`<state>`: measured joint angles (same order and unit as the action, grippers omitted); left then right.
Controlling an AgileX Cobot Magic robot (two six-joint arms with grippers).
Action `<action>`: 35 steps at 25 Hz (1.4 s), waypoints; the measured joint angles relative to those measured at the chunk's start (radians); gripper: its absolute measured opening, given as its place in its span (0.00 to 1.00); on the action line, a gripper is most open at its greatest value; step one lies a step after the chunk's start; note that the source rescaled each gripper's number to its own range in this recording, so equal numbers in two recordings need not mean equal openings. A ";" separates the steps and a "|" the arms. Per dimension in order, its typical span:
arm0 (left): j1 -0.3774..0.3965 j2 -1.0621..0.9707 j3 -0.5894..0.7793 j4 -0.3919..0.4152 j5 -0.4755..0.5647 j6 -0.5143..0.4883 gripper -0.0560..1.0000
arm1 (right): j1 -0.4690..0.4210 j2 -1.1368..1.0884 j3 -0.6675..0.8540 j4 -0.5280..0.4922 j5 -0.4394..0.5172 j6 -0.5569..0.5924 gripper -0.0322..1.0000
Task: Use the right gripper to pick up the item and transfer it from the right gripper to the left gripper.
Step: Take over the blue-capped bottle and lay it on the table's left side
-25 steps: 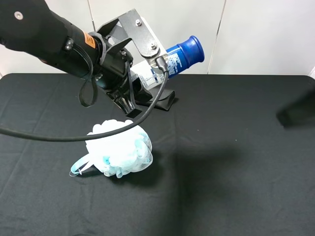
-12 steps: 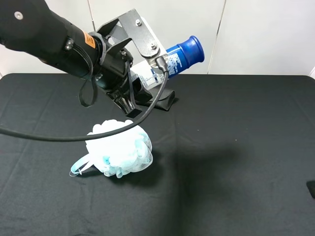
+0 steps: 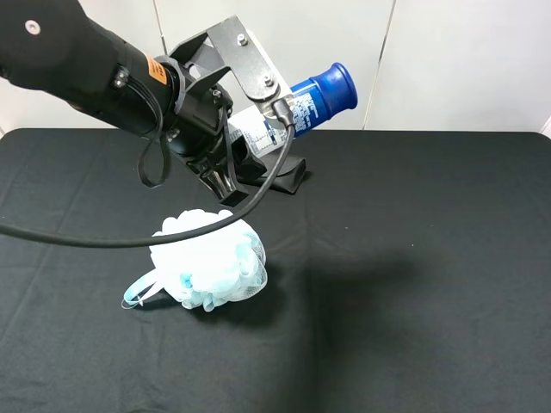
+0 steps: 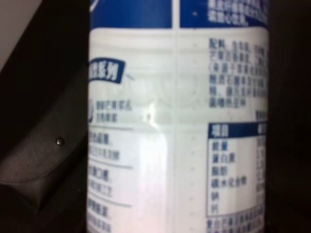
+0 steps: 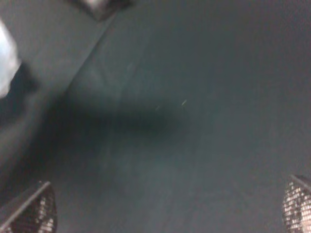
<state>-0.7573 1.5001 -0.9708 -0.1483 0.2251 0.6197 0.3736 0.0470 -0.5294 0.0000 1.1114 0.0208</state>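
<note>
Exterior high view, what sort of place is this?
Likely a robot lab bench: black-draped table, bare white wall panels, and a robot arm holding a drink bottle.

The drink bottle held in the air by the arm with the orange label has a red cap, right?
No: the high camera shows a dark blue cap on the drink bottle, not red. The rest is right.

I am seeing the bottle showing white with a blue label and dark blue cap, the sponge showing pale blue and white, the tablecloth black.
</note>
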 joint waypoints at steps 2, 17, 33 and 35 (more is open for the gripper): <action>0.000 0.000 0.000 0.000 0.000 0.000 0.07 | 0.000 -0.027 0.000 -0.015 -0.002 0.010 1.00; 0.000 0.000 0.000 0.000 -0.001 0.000 0.07 | 0.000 -0.048 0.040 0.019 -0.082 0.013 1.00; 0.000 0.000 0.000 0.000 -0.001 0.000 0.07 | -0.150 -0.049 0.040 0.019 -0.083 0.015 1.00; 0.000 0.000 0.000 0.000 -0.001 0.000 0.07 | -0.204 -0.049 0.040 0.019 -0.083 0.015 1.00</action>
<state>-0.7573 1.5001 -0.9708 -0.1483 0.2242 0.6197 0.1693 -0.0020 -0.4896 0.0193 1.0281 0.0357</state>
